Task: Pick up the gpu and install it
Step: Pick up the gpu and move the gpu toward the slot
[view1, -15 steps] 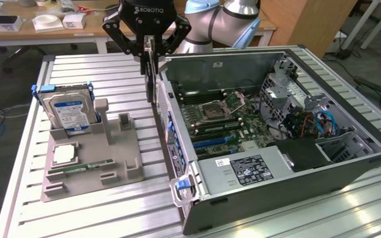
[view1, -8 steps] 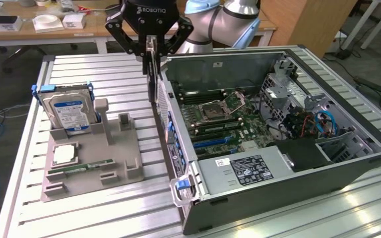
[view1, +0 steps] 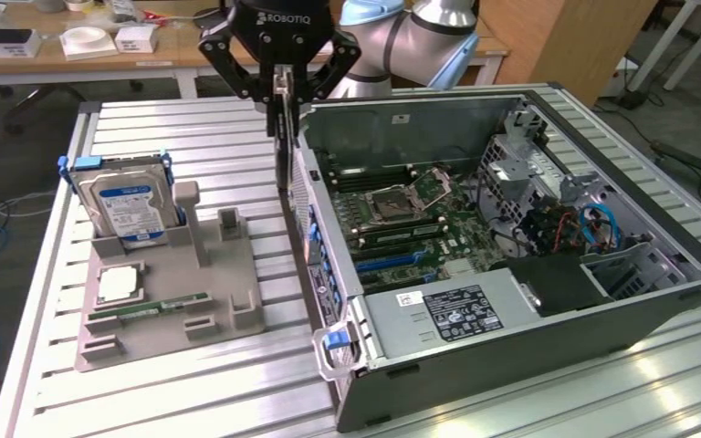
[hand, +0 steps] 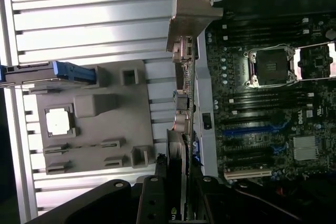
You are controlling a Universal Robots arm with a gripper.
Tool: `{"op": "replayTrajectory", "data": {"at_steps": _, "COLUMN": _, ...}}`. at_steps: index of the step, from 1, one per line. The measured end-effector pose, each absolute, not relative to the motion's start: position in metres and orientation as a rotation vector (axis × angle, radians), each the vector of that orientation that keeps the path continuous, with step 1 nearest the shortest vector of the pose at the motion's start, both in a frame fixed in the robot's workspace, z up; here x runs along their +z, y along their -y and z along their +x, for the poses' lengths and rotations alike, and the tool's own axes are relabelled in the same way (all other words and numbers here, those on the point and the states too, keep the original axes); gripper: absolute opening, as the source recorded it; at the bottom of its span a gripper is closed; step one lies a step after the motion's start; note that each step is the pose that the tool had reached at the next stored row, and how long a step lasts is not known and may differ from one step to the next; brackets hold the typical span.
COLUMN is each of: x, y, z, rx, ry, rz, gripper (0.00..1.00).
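Fingers (hand: 152,203) clamp gpu (view1: 282,146) betw. them, card hanging by PC case (view1: 509,356).

Exterior: high, off near end of ribbed aluminium counter (view1: 180,119), angled down. Wrist: close above black pincer (view1: 285,96), facing down. Shared: grey moulded tray (view1: 231,274), open black computer case (view1: 643,315).
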State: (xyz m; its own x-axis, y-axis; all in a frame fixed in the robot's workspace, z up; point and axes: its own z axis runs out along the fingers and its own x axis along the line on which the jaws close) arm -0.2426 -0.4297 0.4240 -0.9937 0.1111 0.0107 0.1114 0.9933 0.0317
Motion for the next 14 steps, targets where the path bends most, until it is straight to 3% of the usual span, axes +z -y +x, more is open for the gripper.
{"op": "replayTrajectory", "data": {"at_steps": 14, "x": 0.4241, "y": 0.4298, "z": -0.2357, "rx": -0.051, "ry": 3.124, "rz": -0.233, "gripper": 0.27}}
